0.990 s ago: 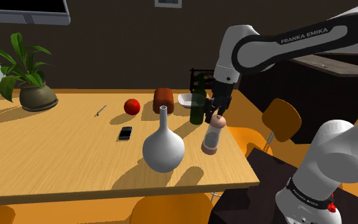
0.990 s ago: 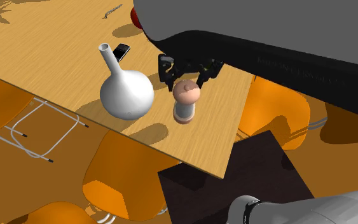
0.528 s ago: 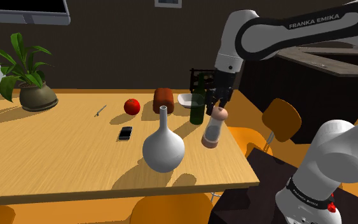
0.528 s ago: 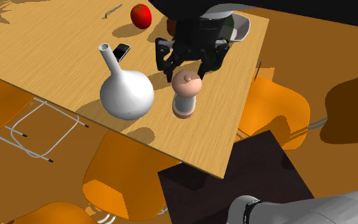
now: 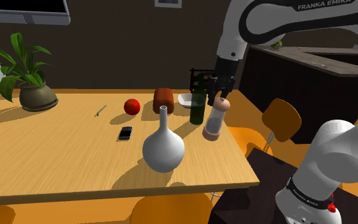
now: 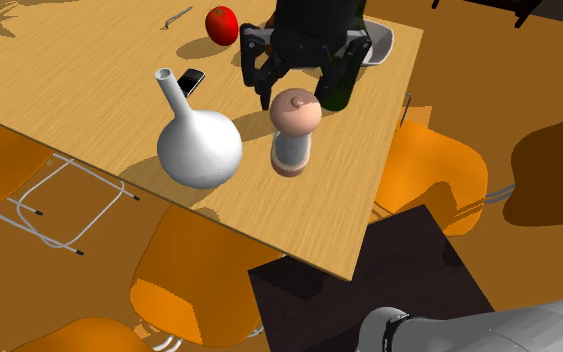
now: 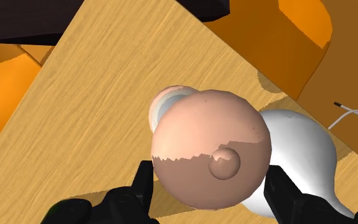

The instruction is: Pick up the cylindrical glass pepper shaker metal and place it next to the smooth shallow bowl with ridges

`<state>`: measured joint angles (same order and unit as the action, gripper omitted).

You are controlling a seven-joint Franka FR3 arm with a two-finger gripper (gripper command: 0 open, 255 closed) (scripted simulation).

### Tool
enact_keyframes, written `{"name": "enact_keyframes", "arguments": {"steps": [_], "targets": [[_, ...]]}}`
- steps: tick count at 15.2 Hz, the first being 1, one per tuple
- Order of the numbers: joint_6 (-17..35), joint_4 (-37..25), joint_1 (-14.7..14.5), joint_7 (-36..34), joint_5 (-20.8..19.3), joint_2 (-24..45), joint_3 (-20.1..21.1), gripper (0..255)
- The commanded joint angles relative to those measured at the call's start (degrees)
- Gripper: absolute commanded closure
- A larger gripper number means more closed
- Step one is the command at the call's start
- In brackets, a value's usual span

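- The green bottle hides part of the white bowl.
- The round top of the shaker hides most of its body and part of the white vase.
- The thin thing on the desk is too small to tell.

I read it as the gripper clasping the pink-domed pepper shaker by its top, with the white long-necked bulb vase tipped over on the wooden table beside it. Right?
Not quite. The white long-necked bulb vase stands upright on the wooden table, neck up, as the shoulder view shows. The rest holds: the gripper clasps the pink-domed pepper shaker by its top, beside the vase.
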<state>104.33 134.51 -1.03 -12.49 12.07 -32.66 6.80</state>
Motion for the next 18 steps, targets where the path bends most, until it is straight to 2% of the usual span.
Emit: {"name": "enact_keyframes", "arguments": {"steps": [1, 18], "targets": [[-1.7, -1.5, 0.0, -0.3, -0.1, -0.2, -0.1, 255], [-14.2, -16.4, 0.2, -2.1, -1.0, 2.0, -0.9, 255]]}}
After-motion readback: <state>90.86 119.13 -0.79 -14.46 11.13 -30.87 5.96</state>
